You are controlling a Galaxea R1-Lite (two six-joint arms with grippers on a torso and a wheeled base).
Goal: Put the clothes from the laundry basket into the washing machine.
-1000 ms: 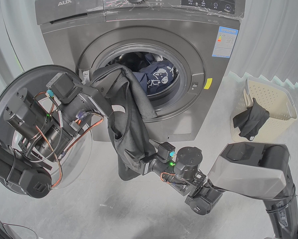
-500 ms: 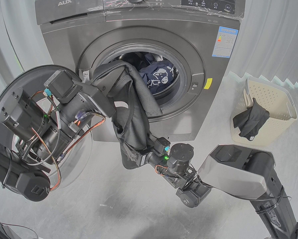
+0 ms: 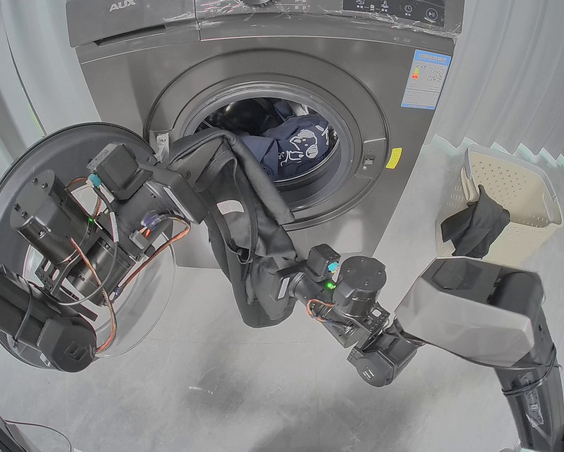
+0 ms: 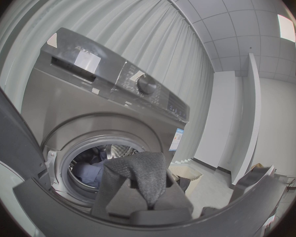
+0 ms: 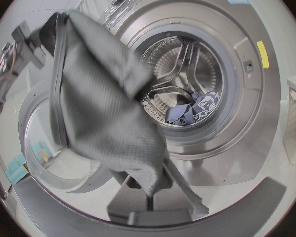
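Right gripper (image 5: 150,198) tight on grey garment (image 5: 101,109), cloth-buried in head view.

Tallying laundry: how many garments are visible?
3: a grey garment held before the washing machine, a navy garment in its drum, a black garment over the basket rim. More may be hidden.

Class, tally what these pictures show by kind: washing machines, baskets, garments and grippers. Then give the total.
Washing machine: 1
Basket: 1
Garments: 3 (grey garment, navy garment, black garment)
Grippers: 2 (left gripper, right gripper)
Total: 7
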